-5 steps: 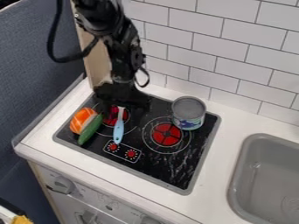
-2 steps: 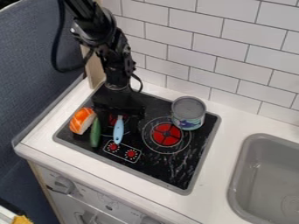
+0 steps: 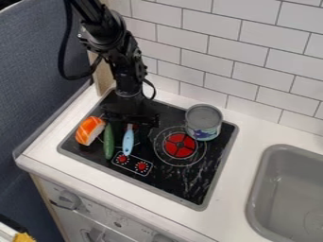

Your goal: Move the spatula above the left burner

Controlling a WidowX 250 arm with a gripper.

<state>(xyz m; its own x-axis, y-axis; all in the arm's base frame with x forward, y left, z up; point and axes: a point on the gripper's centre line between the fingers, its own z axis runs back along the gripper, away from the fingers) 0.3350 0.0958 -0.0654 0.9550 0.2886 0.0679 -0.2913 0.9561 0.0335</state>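
Note:
The black gripper point(image 3: 131, 126) hangs low over the stovetop's left burner, open, its two sides spread apart. Below it in the view lies the spatula, its light blue handle point(image 3: 128, 143) pointing toward the knob panel. The gripper hides the spatula's head. Most of the left burner is also covered by the gripper; a bit of red shows by the top of the handle.
Left of the handle lies a green cucumber point(image 3: 108, 142), with orange-and-white sushi point(image 3: 89, 130) beyond it. A metal can point(image 3: 204, 122) stands beside the right burner point(image 3: 180, 144). A grey sink point(image 3: 285, 189) is at right.
The gripper has come down and toward the camera over the left burner. The cucumber has turned more upright in the view and shifted right, and the sushi has shifted slightly. The spatula's handle has stayed put.

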